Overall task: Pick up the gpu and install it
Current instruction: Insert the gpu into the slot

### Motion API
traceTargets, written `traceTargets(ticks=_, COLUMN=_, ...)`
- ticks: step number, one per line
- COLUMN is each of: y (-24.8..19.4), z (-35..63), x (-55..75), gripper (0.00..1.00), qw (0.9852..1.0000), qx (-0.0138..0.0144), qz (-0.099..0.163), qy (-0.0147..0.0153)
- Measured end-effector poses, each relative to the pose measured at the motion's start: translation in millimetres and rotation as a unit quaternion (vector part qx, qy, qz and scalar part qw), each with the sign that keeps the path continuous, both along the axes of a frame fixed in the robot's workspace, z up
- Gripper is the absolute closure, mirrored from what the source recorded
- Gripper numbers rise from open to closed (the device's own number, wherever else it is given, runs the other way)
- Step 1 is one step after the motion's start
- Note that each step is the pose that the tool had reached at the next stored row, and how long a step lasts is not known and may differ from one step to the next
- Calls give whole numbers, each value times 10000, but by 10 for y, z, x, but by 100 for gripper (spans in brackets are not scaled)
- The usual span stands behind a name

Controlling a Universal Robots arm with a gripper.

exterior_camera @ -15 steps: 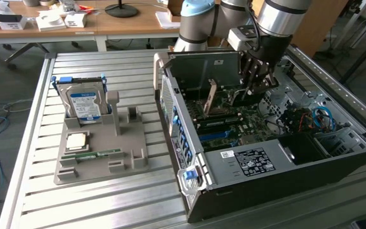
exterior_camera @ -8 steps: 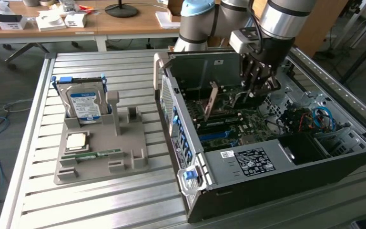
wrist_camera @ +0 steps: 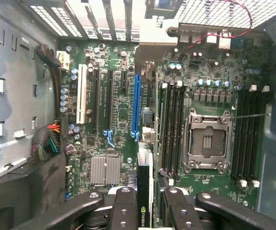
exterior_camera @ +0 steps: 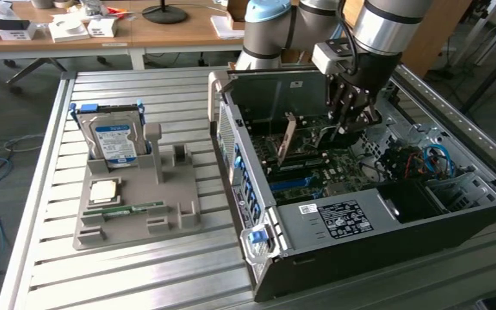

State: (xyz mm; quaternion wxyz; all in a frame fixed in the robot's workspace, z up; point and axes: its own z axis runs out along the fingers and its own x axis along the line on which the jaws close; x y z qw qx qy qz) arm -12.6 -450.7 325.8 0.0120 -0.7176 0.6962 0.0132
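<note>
**Gripper (wrist_camera: 145, 211) clamps gpu (wrist_camera: 145, 167) by blue slot (wrist_camera: 136, 105)**

Partly closed fingers (wrist_camera: 123, 208) pinch it edge-on. White slot (wrist_camera: 82, 96) lies bare, well apart from the blue slot; the gpu's edge runs just beside it, memory slots (wrist_camera: 173, 129) close on the other side.

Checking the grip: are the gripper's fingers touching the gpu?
Touching: the wrist view shows the gpu pinched edge-on between the fingers of the gripper.
</note>
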Motion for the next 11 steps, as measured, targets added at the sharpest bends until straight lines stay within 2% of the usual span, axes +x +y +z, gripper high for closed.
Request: traceTargets(ticks=11, y=-2, z=-25, x=-3, gripper=74, qw=9999, qx=0, qz=-117, qy=0)
